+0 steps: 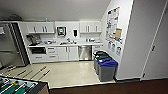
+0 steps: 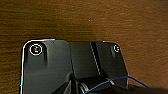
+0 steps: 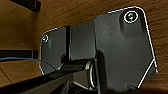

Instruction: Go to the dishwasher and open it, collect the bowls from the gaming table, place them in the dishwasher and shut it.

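A kitchenette opens ahead in the head view, seen across a pale tiled floor [image 1: 72,72] that runs from a dark brown wood-grain floor edge [image 1: 105,87] up to the base cabinets. The dishwasher [image 1: 84,52], a brushed-steel front with a horizontal bar handle, sits shut under the white counter [image 1: 65,44] toward the right end of the cabinet run, flanked by white cabinet doors [image 1: 67,53] on its left and narrow drawers on its right. Upper cabinets [image 1: 41,27] line the back wall, with a dark wall-mounted unit [image 1: 61,31] between them.

Along the right wall stand recycling bins, a blue-lidded one [image 1: 107,68] nearest the camera and a green-lidded one [image 1: 101,56] behind it, just beside each other and jutting into the floor close to the dishwasher's right side. Posters [image 1: 113,25] hang on the wall above them. A white door [image 1: 156,50] fills the far right.

At lower left, the corner of a foosball table [image 1: 20,86] with green field and rods cuts into the frame; its handles [image 1: 42,71] reach out over the tile. A tall steel refrigerator [image 1: 11,45] bounds the left side. Between the rod handles and the bins, a broad stretch of tile lies open toward the dishwasher.

Both wrist views look down on brown wood-grain flooring [image 2: 82,20] past the robot's own dark plate; a blue cable [image 2: 120,80] crosses the left wrist view. Whether either gripper is open or closed, or holding anything, cannot be told.
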Motion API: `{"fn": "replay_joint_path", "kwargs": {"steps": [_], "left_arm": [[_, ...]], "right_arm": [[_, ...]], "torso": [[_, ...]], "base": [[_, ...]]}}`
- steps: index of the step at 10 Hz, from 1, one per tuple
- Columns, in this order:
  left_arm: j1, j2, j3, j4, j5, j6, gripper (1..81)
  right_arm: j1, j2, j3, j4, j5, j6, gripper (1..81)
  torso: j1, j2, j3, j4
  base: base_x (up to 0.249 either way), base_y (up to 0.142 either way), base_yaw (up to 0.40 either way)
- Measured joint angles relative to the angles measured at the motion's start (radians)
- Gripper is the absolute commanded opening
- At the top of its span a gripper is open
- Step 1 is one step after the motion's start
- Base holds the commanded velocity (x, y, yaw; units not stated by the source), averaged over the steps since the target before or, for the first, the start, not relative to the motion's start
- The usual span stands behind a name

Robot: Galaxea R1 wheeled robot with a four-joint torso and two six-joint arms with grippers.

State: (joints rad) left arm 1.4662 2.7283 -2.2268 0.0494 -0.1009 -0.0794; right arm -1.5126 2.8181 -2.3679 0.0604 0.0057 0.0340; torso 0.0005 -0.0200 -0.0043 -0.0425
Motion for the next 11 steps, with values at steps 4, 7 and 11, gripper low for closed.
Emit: {"fn": "replay_joint_path", "kwargs": {"steps": [4,7,11], "left_arm": [[-0.003,-0.003,0.001,0.0,-0.001,0.0,81.1],[-0.003,-0.004,0.001,0.0,-0.001,0.0,81.1],[-0.003,-0.003,0.001,0.0,-0.001,0.0,81.1]], "right_arm": [[0.005,0.006,-0.011,0.0,0.001,0.0,81.1],[0.006,0.008,-0.013,0.0,0.001,0.0,81.1],[0.005,0.008,-0.018,0.0,0.001,0.0,81.1]], "torso": [[0.001,0.0,0.0,0.0],[0.0,0.0,0.0,0.0],[0.0,0.0,0.0,0.0]], "base": [[0.146,0.0,0.0],[0.153,0.0,0.0],[0.154,0.0,0.0]]}}
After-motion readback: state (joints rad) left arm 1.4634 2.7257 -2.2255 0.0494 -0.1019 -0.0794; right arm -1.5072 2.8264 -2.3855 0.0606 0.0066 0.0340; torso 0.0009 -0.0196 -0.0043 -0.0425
